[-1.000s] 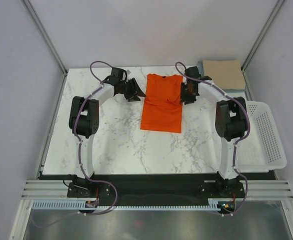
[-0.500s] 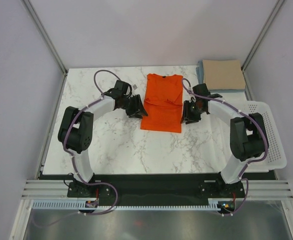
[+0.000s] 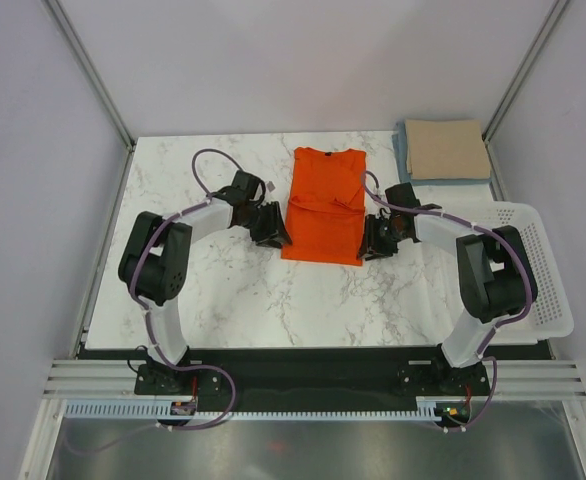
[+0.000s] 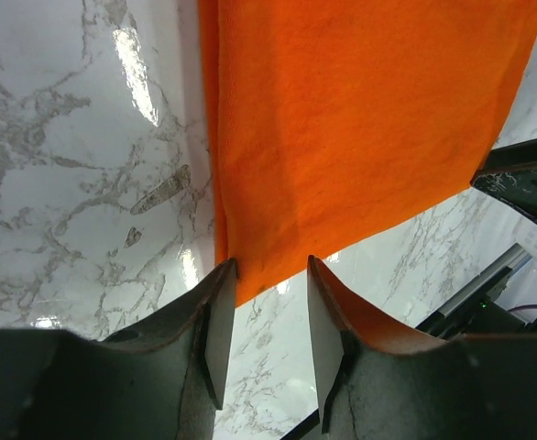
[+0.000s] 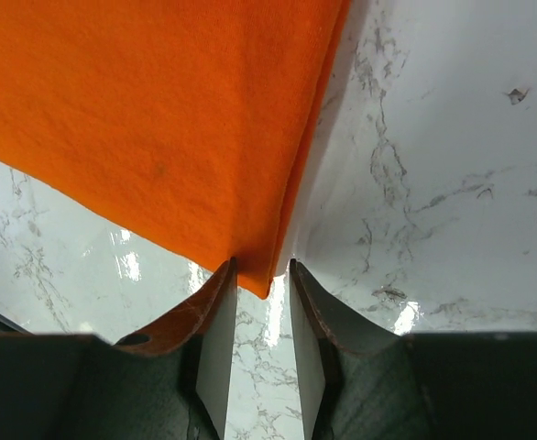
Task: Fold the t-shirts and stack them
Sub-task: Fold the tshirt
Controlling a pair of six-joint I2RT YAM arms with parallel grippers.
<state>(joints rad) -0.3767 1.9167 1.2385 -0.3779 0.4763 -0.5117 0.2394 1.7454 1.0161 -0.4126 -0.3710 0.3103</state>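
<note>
done: tan t-shirt [image 3: 446,148] is folded and lies on the folded light blue t-shirt [image 3: 401,155], upper right of the table [image 3: 223,290]. That makes a stack of two.
in hand: orange t-shirt [image 3: 323,205], centre of frame, flat on the table. Sides are folded in to a long strip, collar at the far end. First cross fold already done, by my read.
left jaws: partly open, straddling the lower-left corner. Nothing clamped.
right jaws: partly open at the lower-right corner. Cloth tip sits between them, not pinched.
to do: pinch both corners, fold the lower edge toward the collar, move the shirt onto the stack.
around: white perforated basket [image 3: 548,300] at the table's right edge, apart from every shirt.
in the way: nothing lies between the orange shirt and the stack. The right arm [image 3: 443,228] sits just below that route.
</note>
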